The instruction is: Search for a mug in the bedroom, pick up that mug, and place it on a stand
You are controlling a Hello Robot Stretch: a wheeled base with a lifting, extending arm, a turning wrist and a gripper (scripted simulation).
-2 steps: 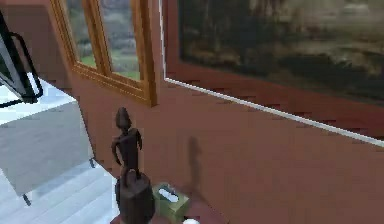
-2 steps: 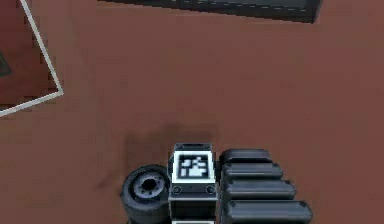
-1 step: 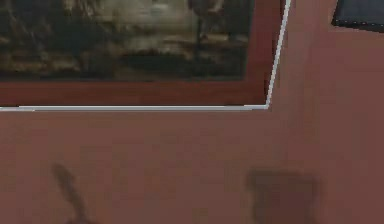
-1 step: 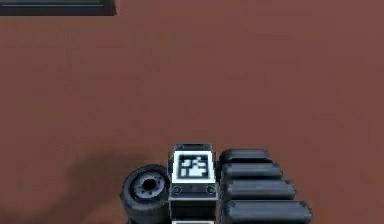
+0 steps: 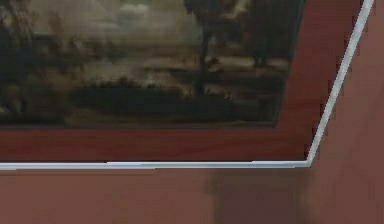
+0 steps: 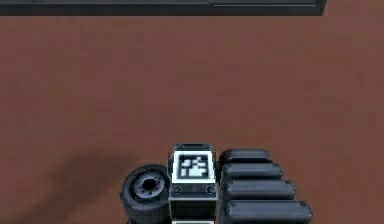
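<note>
In the arm side view the arm's dark stacked segments (image 6: 262, 186) sit low at the bottom edge. Beside them is a white square with black marks (image 6: 193, 166). Left of that square is the gripper (image 6: 148, 192), seen as a dark round body over red-brown floor (image 6: 150, 90). Its far end with the fingers cannot be made out, so I cannot tell whether it holds anything.
Close ahead in the forward view, a large dark landscape picture (image 5: 140, 60) lies on a red-brown surface. A white strip (image 5: 200, 165) runs below it and turns up along the right (image 5: 335, 90). A dark band (image 6: 160, 5) crosses the arm side view's top.
</note>
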